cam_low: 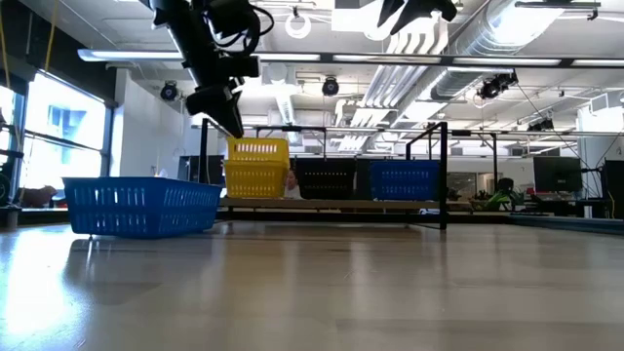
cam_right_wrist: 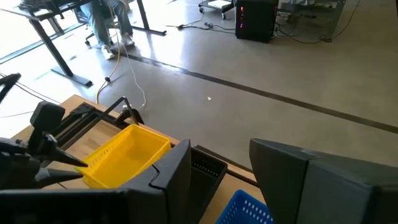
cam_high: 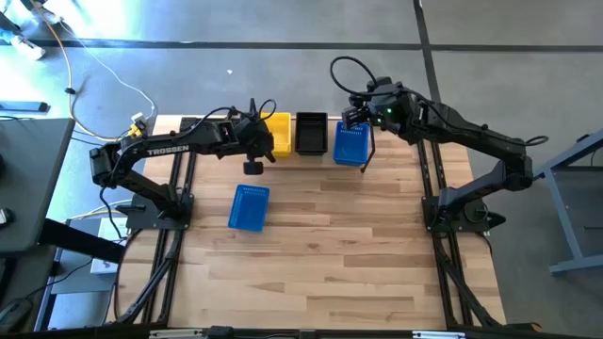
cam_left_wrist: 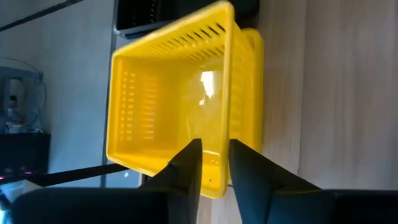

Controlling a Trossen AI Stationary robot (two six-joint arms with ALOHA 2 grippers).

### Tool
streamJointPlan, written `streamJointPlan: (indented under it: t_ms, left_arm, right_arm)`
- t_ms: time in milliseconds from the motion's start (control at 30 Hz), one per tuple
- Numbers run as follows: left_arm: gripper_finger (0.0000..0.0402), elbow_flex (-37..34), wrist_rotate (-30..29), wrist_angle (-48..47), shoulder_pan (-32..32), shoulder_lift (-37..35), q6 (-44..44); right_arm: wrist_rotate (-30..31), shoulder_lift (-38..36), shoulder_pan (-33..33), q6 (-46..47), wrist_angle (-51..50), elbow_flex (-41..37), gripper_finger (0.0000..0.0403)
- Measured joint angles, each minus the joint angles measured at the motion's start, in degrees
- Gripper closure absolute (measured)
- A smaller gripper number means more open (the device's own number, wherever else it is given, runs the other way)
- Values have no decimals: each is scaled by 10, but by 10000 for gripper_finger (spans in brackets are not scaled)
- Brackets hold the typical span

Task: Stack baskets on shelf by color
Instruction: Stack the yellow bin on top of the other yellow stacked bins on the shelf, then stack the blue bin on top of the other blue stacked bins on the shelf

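Nearest the low camera lay one blue basket (cam_low: 143,207), alone on the wooden counter (cam_high: 358,254), well short of the shelf (cam_low: 331,206) and toward the left arm's side of it. From above, that loose blue basket (cam_high: 250,207) sat slightly askew on the planks, apart from everything else.

Left gripper (cam_high: 254,158) hovered at the shelf, right at the rim of the top yellow basket (cam_high: 277,135). Its wrist camera showed the fingers (cam_left_wrist: 186,168) nearly pressed together with only a narrow gap, pinching nothing, with the yellow baskets (cam_left_wrist: 177,99) directly ahead. A second yellow rim showed under the top one, so at least two were nested. In the low view the left gripper (cam_low: 222,109) reached down to the top yellow basket (cam_low: 257,168), its fingertips astride the rim.

On the shelf, the yellow stack stood at the left-arm end, black baskets (cam_high: 311,132) in the middle just beside it, and blue baskets (cam_high: 350,143) at the right-arm end. Low view showed the same row: yellow, black (cam_low: 327,178), blue (cam_low: 404,179), between the shelf's black wire uprights.

Right gripper (cam_high: 363,118) hung over the blue baskets on the shelf, fingers (cam_right_wrist: 180,171) part open and empty.

Beyond the shelf, a person's legs (cam_right_wrist: 109,22) showed on the room floor.
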Motion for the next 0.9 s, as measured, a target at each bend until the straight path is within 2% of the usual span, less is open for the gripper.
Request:
streamJointPlan:
  t_ms: [267,367,500,633,800,900]
  left_arm:
    - [281,46,16,-49,-7,-1,-31]
    - [275,78,51,-104,-16,-3,-49]
    - [278,99,128,-170,-32,-5,-106]
    - [285,87,204,-208,-55,-17,-146]
    - [293,42,207,-236,-105,-41,-193]
    - [298,14,207,-240,-134,-61,-258]
  right_arm:
    - [-31,0,0,6,0,0,253]
    - [-43,0,0,5,0,0,253]
    - [-43,0,0,5,0,0,253]
    - [-43,0,0,5,0,0,253]
    - [-45,0,0,6,0,0,253]
    - [-59,0,0,7,0,0,253]
